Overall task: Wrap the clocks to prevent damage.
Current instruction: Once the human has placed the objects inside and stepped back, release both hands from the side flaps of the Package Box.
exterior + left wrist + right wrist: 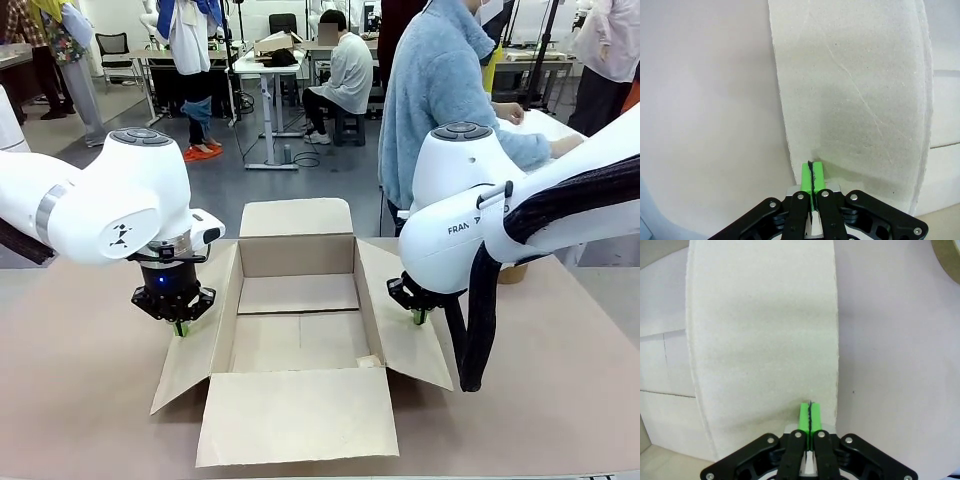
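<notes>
Front flap (298,415) of the cardboard box (297,256) is folded out flat toward the camera, and the box is empty so far. Left fingers (806,177) and right fingers (805,417) are both clenched on nothing, tips down on a side flap each. I'd guess that's to pin the box open on the counter (80,400). Can't tell where the clocks are.

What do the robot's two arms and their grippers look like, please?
Both arms are white with rounded joints and grey caps. The left arm carries a black logo; the right arm bears black FRAN lettering and a black corrugated hose. The left gripper and right gripper are black with green pads.
</notes>
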Motion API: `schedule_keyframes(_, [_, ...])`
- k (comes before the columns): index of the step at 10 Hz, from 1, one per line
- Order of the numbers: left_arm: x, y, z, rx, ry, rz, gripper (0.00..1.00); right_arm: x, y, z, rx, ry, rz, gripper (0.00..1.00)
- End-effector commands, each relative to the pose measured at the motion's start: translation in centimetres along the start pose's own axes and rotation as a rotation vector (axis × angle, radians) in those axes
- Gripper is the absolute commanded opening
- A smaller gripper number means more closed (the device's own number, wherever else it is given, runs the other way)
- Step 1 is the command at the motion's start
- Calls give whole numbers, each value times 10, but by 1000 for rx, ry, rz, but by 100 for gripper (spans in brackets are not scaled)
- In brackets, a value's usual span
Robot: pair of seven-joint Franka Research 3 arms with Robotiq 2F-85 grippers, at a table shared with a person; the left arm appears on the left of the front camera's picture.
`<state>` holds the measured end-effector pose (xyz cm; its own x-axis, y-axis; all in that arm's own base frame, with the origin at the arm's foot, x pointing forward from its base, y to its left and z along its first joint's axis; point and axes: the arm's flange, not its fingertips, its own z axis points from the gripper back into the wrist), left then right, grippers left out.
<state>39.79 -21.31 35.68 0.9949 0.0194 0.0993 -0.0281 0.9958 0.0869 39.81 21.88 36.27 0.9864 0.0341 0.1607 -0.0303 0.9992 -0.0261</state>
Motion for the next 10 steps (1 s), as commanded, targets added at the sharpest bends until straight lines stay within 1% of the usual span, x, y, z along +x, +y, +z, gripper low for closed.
schedule_keyframes(1, [0,0,-1,7,-5,-10,0,0,-1,-1,-3,4,-2,1])
schedule_keyframes(10, [0,0,-1,7,-5,-10,0,0,-1,-1,-3,4,-2,1])
